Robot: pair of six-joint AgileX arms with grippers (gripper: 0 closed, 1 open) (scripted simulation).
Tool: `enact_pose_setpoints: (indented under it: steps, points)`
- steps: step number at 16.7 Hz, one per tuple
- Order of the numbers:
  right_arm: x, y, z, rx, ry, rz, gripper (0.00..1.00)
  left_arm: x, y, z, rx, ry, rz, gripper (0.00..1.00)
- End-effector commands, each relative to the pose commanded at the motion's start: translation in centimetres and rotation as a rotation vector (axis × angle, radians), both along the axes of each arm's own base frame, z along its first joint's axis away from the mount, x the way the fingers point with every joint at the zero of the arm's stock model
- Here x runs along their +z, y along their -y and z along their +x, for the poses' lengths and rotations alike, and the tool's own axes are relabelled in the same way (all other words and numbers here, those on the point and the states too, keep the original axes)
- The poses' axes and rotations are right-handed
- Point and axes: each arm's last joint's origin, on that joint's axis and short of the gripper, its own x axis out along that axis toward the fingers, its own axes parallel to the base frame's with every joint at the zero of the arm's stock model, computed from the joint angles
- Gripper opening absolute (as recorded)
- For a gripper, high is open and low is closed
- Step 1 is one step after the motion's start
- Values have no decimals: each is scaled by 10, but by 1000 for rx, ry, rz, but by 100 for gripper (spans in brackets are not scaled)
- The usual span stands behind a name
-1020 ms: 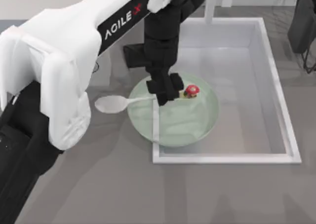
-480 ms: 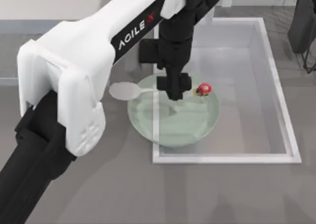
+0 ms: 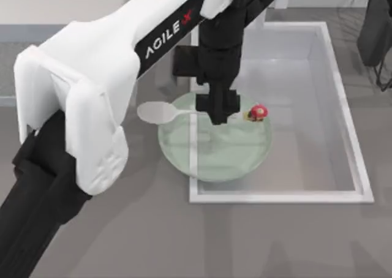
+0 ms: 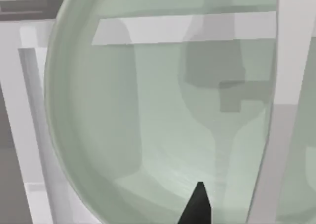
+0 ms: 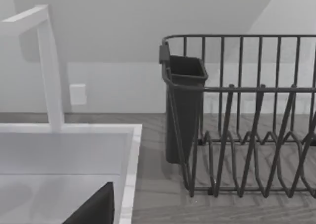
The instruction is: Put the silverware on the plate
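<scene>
Top view, reading from left to right: the left arm is reaching in from the lower left, its white and black links crossing the grey bench (image 3: 122, 241) toward the middle. Past it, the spoon (image 3: 160, 112) is showing as a small pale silver-white piece with an oval bowl and a thin straight handle. The bowl is sticking out beyond the plate's left rim, over the bench, while the handle is running rightward into the left gripper (image 3: 221, 114), whose fingers are clenched on the spoon handle and holding it level above the plate. The plate (image 3: 236, 161) is a large round translucent green dish with a shallow raised rim, lying across the left wall of the white sink (image 3: 346, 119), partly over the bench and partly over the basin. The small red-and-white end of the spoon handle is showing above the plate, just right of the gripper. At the far right edge, a black wire rack is standing.

Judging from this, the carrying step is under way and the spoon is not yet set down. The next move likely calls for shifting the spoon rightward until its bowl is over the plate, lowering it, then releasing.
</scene>
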Motion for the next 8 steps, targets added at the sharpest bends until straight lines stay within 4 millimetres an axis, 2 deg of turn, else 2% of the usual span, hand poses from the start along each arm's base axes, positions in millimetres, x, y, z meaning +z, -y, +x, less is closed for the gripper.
enact_pose_setpoints:
  steps: [8]
  points:
    - [0,0,0,0,0,0,100,25,10,-25,-66,9,-39,0]
